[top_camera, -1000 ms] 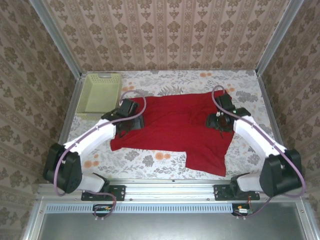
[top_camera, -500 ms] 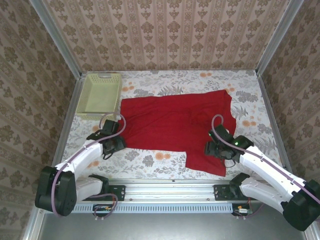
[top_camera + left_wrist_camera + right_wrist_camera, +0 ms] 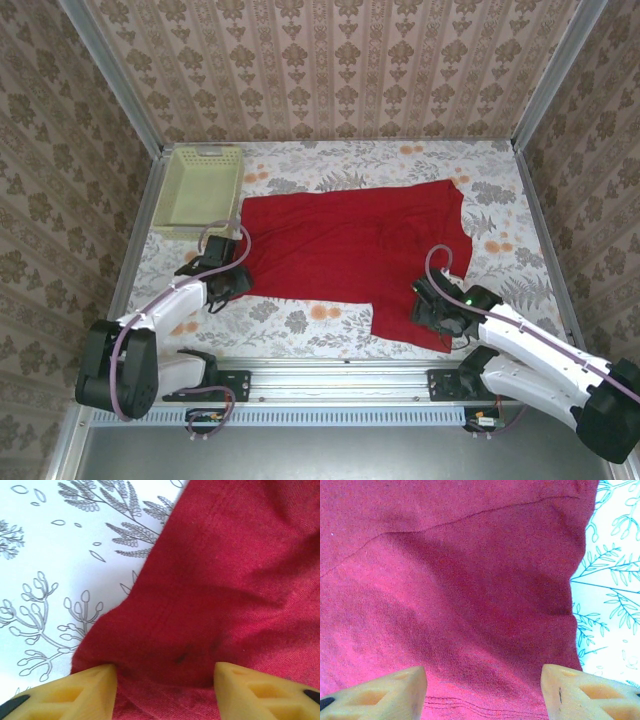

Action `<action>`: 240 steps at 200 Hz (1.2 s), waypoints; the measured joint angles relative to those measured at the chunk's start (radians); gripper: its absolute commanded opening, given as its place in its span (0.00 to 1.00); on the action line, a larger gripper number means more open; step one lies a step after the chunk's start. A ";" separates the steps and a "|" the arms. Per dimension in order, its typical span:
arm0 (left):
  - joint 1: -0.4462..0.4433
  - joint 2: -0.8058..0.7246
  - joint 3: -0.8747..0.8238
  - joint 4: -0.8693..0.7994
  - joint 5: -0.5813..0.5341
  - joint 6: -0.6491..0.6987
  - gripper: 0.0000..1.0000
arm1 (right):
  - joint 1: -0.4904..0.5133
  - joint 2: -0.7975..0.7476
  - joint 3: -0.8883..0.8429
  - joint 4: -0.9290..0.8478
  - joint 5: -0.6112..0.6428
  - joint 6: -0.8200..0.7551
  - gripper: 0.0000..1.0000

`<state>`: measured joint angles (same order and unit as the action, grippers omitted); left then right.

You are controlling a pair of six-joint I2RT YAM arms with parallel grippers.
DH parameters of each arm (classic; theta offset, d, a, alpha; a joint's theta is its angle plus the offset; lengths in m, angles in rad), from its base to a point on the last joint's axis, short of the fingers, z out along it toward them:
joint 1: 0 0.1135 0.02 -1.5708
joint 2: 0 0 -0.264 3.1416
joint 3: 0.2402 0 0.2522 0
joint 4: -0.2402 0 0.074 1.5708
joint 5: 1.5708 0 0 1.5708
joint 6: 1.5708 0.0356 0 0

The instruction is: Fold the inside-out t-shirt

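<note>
White arm shells [image 3: 170, 300], black joints [image 3: 110, 365], mauve cables [image 3: 222, 227], yellow-orange jaws

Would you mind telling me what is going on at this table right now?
Two robot arms are working on a red t-shirt spread across the floral table. The left claw sits at the shirt's left edge, jaws apart with a raised bunch of cloth between them. The right claw is low over the near right corner, jaws apart by the hem. The shirt's far side has already been folded in. A pale basket stands at the far left.
</note>
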<state>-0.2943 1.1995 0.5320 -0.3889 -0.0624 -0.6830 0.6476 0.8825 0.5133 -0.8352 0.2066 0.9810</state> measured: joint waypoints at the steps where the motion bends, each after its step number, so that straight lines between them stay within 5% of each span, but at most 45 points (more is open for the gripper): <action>1: 0.000 0.000 0.000 0.000 -0.002 -0.001 0.59 | 0.000 0.000 0.000 0.000 0.001 0.001 0.65; 45: -0.005 -0.042 -0.002 -0.042 -0.065 -0.030 0.58 | 0.026 0.057 0.000 0.034 0.006 0.030 0.65; 115: -0.029 0.051 0.002 -0.042 -0.077 -0.045 0.50 | 0.027 0.391 0.047 0.222 -0.026 0.052 0.61; 199: -0.063 0.089 0.026 -0.043 -0.099 -0.066 0.22 | 0.005 0.364 0.050 0.212 -0.006 0.044 0.62; 240: -0.099 0.091 0.043 -0.046 -0.111 -0.067 0.09 | 0.103 0.241 0.048 0.108 0.031 0.098 0.64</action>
<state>-0.3931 1.2907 0.5751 -0.4347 -0.1738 -0.7498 0.7502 1.1240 0.5613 -0.7277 0.2371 1.0790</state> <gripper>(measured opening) 0.121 0.630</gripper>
